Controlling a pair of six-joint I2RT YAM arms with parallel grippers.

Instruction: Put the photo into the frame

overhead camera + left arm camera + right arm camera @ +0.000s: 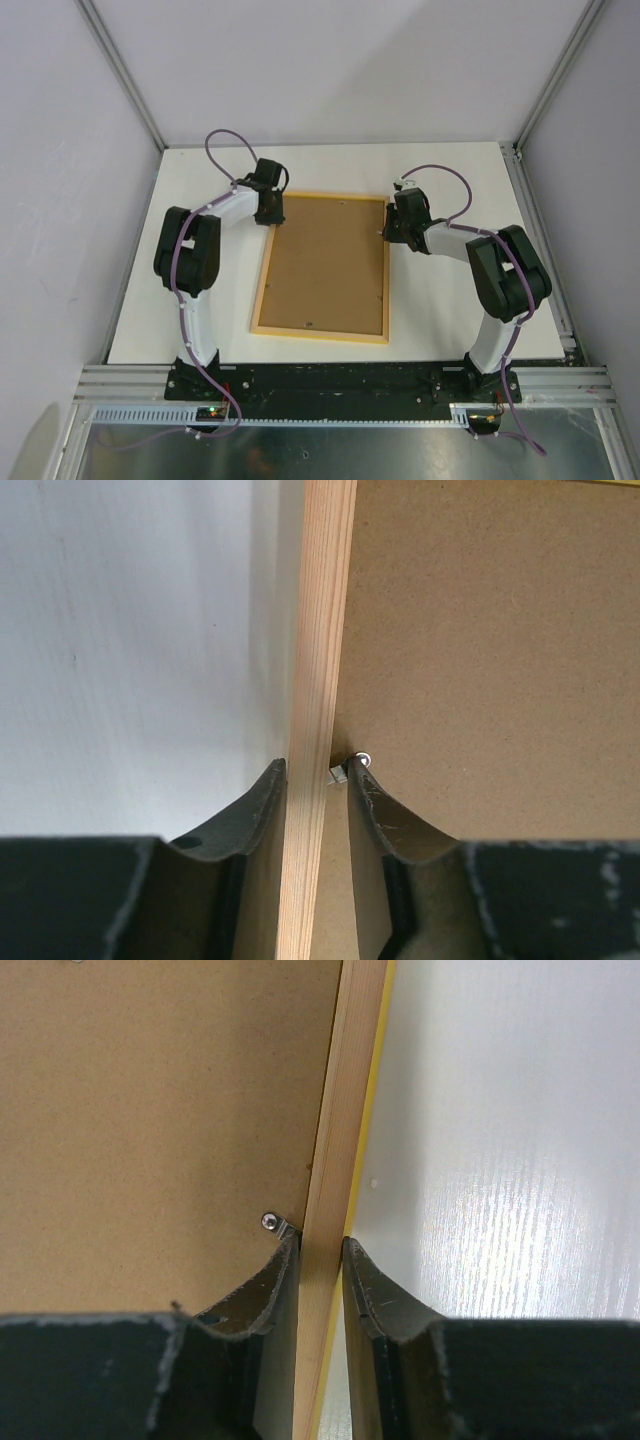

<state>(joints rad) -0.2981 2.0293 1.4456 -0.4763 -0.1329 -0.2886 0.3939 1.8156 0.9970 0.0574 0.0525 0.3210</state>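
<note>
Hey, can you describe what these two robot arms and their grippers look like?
The left arm and right arm share white links, bulky black joints and black bases, with a purple cable looped along each. The left gripper and right gripper have black, curved, tapering fingers and scuffed, pale-flecked bodies.

Bright, even overhead light, soft shadows on the white table (440, 320), streaky glare just right of the right gripper (320, 1250), narrow grey shadow along the frame (318, 630) ahead of the left gripper (317, 767), near housings dark, slightly soft.
</note>
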